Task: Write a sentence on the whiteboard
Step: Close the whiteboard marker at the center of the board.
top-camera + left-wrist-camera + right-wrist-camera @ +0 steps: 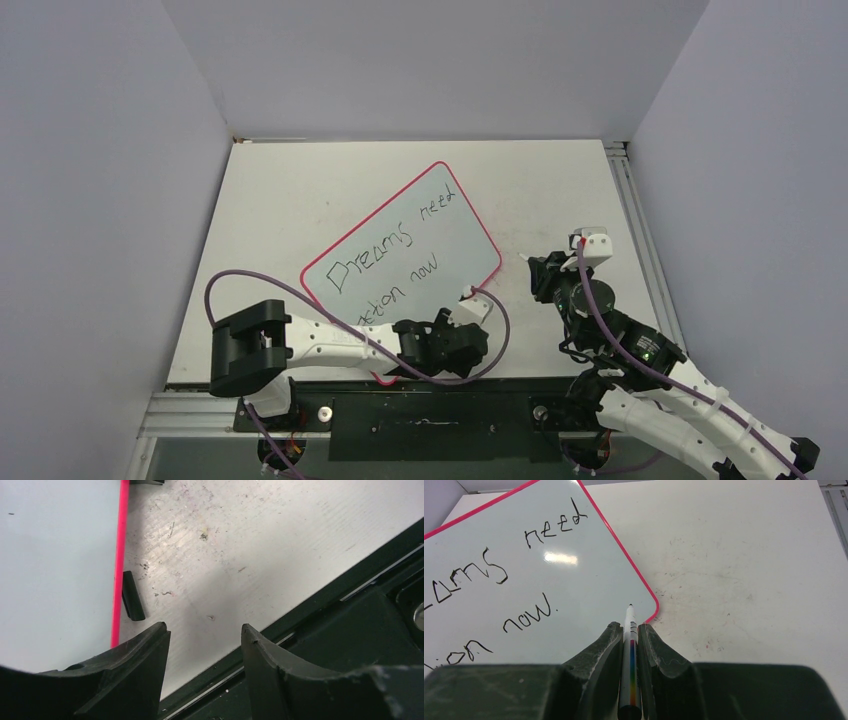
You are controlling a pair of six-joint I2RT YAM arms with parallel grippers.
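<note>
Left pincer (450,345) at near edge of pink-rimmed white rectangular whiteboard (440,235), angled on scuffed white worktop (540,190); black handwritten sentence (385,262) on it. Left wrist: jaws apart, empty. Right wrist: right pincer (630,627) clamps white rainbow-striped marker (629,617), tip over board corner.

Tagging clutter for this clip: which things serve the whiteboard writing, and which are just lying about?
Job: whiteboard; sentence; marker, pinched by the fingers of the right gripper.
Lying about: purple cable; metal rail beside the tabletop; left gripper, fingers open, holding nothing.
</note>
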